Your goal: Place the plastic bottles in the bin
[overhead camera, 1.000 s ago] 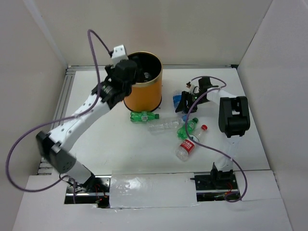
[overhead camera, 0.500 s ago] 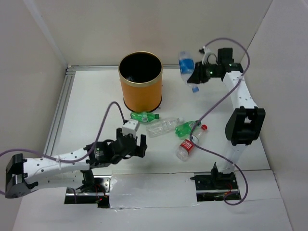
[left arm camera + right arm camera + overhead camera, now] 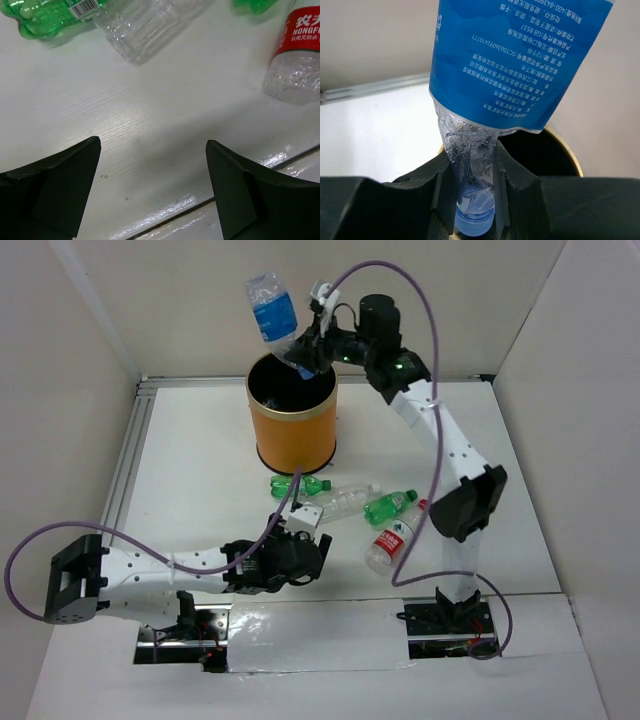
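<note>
My right gripper [image 3: 305, 348] is shut on the neck of the blue-labelled bottle [image 3: 270, 305] and holds it over the orange bin [image 3: 293, 430], cap end down; it also shows in the right wrist view [image 3: 520, 60] above the bin's gold rim [image 3: 567, 147]. My left gripper [image 3: 312, 558] is open and empty, low over the table near the front. On the table lie a green bottle [image 3: 298, 483], a clear bottle [image 3: 345, 499], a second green bottle [image 3: 388, 506] and the red-labelled bottle [image 3: 392, 541]. The left wrist view shows the green [image 3: 45, 15], clear [image 3: 145, 22] and red-labelled [image 3: 300, 50] bottles ahead.
White walls enclose the table on the left, back and right. A metal rail [image 3: 125, 470] runs along the left edge. Cables loop from both arms.
My right arm has swung left and up, carrying the blue-labelled bottle from the back right to over the bin. My left gripper has moved right, closer to the bottles on the table.
</note>
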{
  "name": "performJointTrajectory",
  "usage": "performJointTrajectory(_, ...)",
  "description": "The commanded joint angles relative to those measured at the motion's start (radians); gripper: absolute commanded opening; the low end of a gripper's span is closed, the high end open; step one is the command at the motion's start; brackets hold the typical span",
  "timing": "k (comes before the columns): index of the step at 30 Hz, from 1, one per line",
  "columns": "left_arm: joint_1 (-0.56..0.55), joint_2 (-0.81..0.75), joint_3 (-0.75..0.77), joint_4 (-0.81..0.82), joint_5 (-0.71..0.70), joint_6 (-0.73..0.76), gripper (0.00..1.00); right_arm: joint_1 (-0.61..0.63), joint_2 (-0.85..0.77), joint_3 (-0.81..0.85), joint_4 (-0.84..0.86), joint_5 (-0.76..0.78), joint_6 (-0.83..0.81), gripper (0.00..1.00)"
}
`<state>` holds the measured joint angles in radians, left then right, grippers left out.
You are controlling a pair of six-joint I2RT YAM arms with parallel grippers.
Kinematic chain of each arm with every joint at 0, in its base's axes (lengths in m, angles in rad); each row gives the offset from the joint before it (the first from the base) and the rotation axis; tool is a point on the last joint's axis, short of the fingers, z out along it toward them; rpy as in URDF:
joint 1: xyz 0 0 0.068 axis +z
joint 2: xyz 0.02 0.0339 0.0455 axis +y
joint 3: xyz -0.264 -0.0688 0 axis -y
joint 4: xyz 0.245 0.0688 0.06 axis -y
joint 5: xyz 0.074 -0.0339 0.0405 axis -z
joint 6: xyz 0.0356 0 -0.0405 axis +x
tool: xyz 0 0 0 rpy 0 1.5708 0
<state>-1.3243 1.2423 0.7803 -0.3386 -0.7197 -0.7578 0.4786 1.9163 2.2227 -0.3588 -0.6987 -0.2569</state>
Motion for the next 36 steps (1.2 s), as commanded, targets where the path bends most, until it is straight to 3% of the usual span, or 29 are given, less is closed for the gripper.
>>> performJointTrajectory(1, -0.004, 0.008, 0.060, 0.049, -0.108, 0.056, 0.99, 0.011, 0.160, 0.069, 0.055, 0.145, 0.073, 0.34)
performJointTrajectory(3, -0.004, 0.008, 0.060, 0.062, -0.121, 0.087, 0.99, 0.011, 0.179, 0.097, 0.055, 0.156, 0.084, 0.47)
performJointTrajectory(4, -0.004, 0.008, 0.069, 0.085, -0.142, 0.106, 0.99, 0.011, 0.191, 0.097, 0.055, 0.156, 0.096, 0.59)
performJointTrajectory(5, -0.004, 0.008, 0.070, 0.099, -0.142, 0.145, 0.99, 0.011, 0.203, 0.107, 0.055, 0.169, 0.096, 0.81)
performJointTrajectory(9, -0.004, 0.039, 0.082, 0.186, -0.165, 0.264, 0.99, -0.020, 0.175, 0.107, 0.037, 0.140, 0.096, 0.96)
performJointTrajectory(14, 0.094, 0.136, 0.142, 0.321, -0.040, 0.446, 0.97, -0.118, 0.037, 0.051, -0.035, 0.071, 0.127, 0.99)
performJointTrajectory(17, 0.160, 0.231, 0.197, 0.401, 0.075, 0.580, 0.97, -0.265, -0.072, -0.081, -0.106, -0.066, 0.117, 0.91)
performJointTrajectory(21, 0.235, 0.394, 0.335, 0.354, 0.234, 0.705, 0.99, -0.506, -0.204, -0.320, -0.228, -0.322, 0.009, 0.76)
performJointTrajectory(24, 0.269, 0.485, 0.433, 0.296, 0.325, 0.748, 1.00, -0.667, -0.323, -0.522, -0.348, -0.384, -0.094, 0.76)
performJointTrajectory(29, 0.293, 0.612, 0.511, 0.276, 0.344, 0.798, 1.00, -0.857, -0.517, -0.860, -0.434, -0.409, -0.310, 0.88)
performJointTrajectory(36, 0.343, 0.776, 0.606, 0.185, 0.344, 0.798, 1.00, -0.949, -0.677, -1.109, -0.548, -0.447, -0.436, 0.92)
